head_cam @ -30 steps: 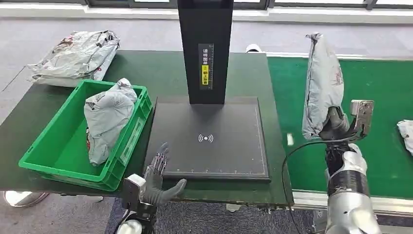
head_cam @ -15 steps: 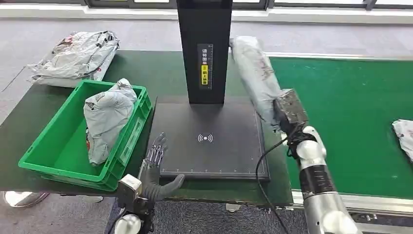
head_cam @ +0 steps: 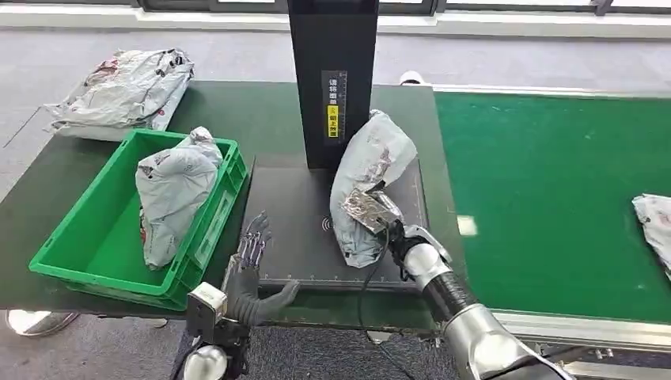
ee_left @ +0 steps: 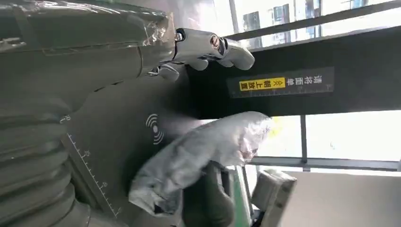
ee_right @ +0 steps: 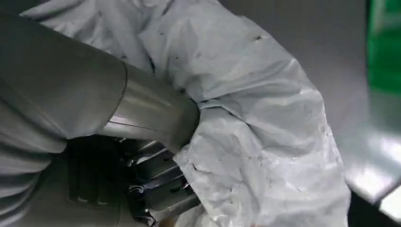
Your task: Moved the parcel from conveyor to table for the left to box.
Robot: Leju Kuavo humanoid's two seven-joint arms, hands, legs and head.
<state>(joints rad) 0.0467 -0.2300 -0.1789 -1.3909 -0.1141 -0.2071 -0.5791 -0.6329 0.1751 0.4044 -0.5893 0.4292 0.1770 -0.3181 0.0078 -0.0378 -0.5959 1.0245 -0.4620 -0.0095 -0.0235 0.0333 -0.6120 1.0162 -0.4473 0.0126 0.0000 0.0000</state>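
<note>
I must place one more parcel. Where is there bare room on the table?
Bare dark tabletop lies between the parcel pile and the black post. The scanner pad is bare beside the green crate; its other half is crowded by the held parcel.

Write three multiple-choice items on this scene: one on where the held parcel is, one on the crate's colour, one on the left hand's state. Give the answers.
1. Where is the parcel held by the right hand?
A. On the green belt
B. Over the black pad
C. In the crate

2. What colour is the crate?
A. Blue
B. Red
C. Green

3. How is the left hand?
A. Open, holding nothing
B. Holding a parcel
C. Pressing the crate

Answers: 1 B, the parcel hangs above the black pad by the post. 2 C, its walls are green. 3 A, its fingers are spread at the pad's edge.
</note>
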